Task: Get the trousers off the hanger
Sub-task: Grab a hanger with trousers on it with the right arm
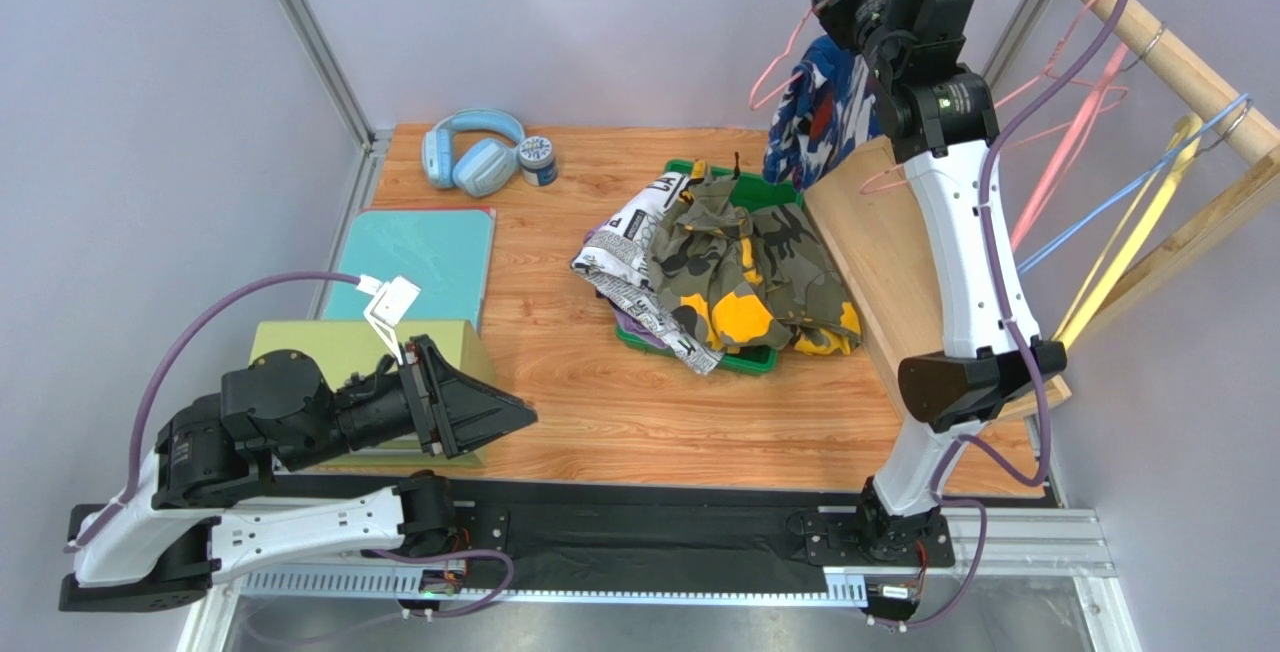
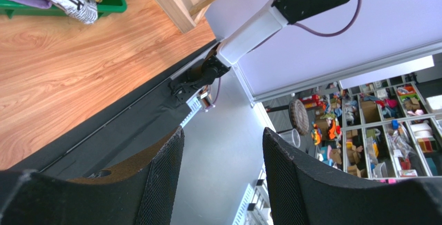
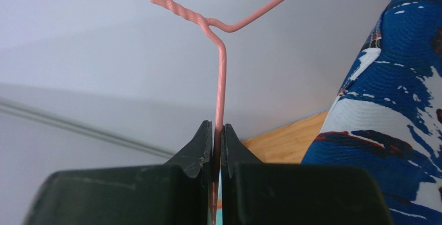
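Your right gripper [image 3: 217,132] is pinched shut on the pink hanger [image 3: 222,75]; the blue printed trousers [image 3: 394,111] hang on it, well apart from your open, empty left gripper [image 2: 223,157]

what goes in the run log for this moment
right gripper: shut on pink hanger | left gripper: open, empty | blue print trousers: hanging on hanger | camouflage trousers: atop newsprint trousers

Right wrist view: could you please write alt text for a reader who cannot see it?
The right gripper holds a pink wire hanger, jaws shut on its stem below the twisted neck. Blue-white-red print trousers show at right.
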Available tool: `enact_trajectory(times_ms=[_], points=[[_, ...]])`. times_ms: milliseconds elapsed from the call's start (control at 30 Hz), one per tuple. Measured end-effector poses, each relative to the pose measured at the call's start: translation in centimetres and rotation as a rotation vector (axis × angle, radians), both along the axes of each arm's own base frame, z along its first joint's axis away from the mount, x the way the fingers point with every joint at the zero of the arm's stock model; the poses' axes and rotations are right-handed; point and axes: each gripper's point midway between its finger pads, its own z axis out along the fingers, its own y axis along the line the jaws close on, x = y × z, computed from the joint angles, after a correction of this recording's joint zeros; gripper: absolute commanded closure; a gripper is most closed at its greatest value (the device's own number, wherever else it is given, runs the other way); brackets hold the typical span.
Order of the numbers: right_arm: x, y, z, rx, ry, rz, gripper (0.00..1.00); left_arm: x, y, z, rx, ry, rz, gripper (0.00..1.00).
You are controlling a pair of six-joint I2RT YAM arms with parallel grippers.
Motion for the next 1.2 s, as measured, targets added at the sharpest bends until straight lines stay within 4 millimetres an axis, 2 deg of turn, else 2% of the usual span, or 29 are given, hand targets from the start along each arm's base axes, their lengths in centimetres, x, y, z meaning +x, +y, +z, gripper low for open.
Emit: enact_trajectory(times_ms=[267,367,467,567,600,767,867,967,1000,1100,1200], points=[[-6.3,8.2,3.6,-0.003,-0.060,0.288,1.00,-0.1,0.2,1.5,-0.039,-0.016,-0.001,0.37],[-9.6,10.6,4.9,0.005,-0.088,0.390,1.00,-0.2,0.3,1.9,-0.050,-0.019,-0.003,0.36],[-13.3,12.5,6.4,0.017,-0.124,0.473,1.00,-0.3,0.8,3.2,-0.083,-0.030,-0.004,0.36],[-17.5,14.7,7.9,0.030,-0.161,0.574,1.00,-0.7,1.6,5.5,-0.142,-0.054,-0.009,0.36],[-19.5,15.7,8.4,0.036,-0.175,0.625,1.00,-0.9,2.0,6.7,-0.175,-0.068,-0.014,0.36],[-26.7,18.3,9.2,0.046,-0.213,0.804,1.00,-2.1,3.2,11.8,-0.344,-0.137,-0.057,0.35],[-30.2,19.4,8.5,0.030,-0.222,0.887,1.00,-3.0,3.7,14.4,-0.433,-0.181,-0.100,0.34],[-33.0,21.0,6.7,-0.013,-0.214,0.960,1.00,-3.7,3.7,16.9,-0.494,-0.217,-0.132,0.34],[-33.9,21.5,6.1,-0.026,-0.209,0.981,1.00,-3.7,3.7,17.1,-0.499,-0.219,-0.135,0.34],[-36.2,23.0,2.7,-0.088,-0.168,1.043,1.00,-3.6,3.1,18.1,-0.526,-0.230,-0.139,0.33],[-38.0,23.8,-1.4,-0.157,-0.110,1.091,1.00,-3.1,1.9,17.7,-0.523,-0.220,-0.136,0.33]])
